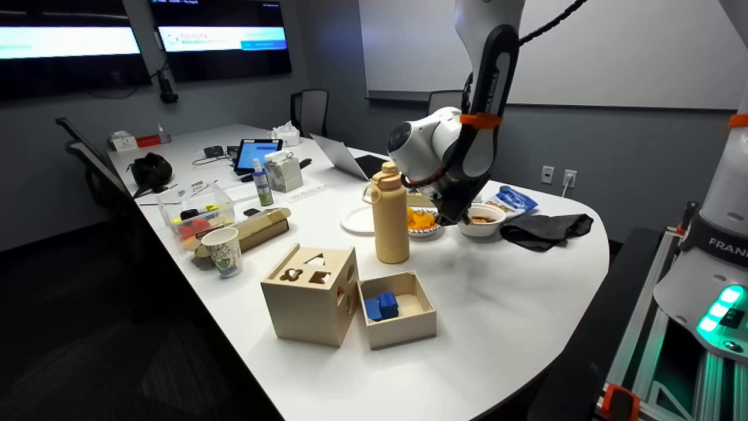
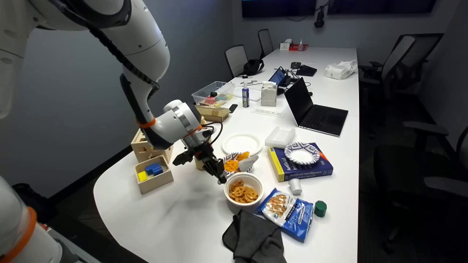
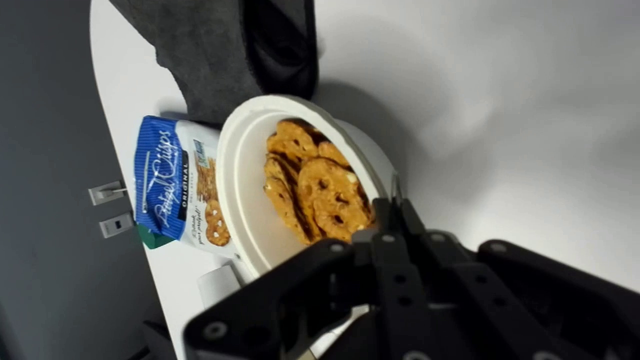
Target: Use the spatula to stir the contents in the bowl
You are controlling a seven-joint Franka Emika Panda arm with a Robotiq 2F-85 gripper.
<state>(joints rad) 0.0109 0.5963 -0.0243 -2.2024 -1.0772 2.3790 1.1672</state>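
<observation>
Bowl, jaws aslant and downward gripping its rim

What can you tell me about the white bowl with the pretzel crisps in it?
The bowl is round, white and open, with a thick rim; it looks like stiff paper or moulded fibre. It stands upright on the table, with brown pretzel crisps lying inside. A blue snack bag and a dark cloth lie close by. The robot's fingers are at its rim; they are pinching it.
</observation>
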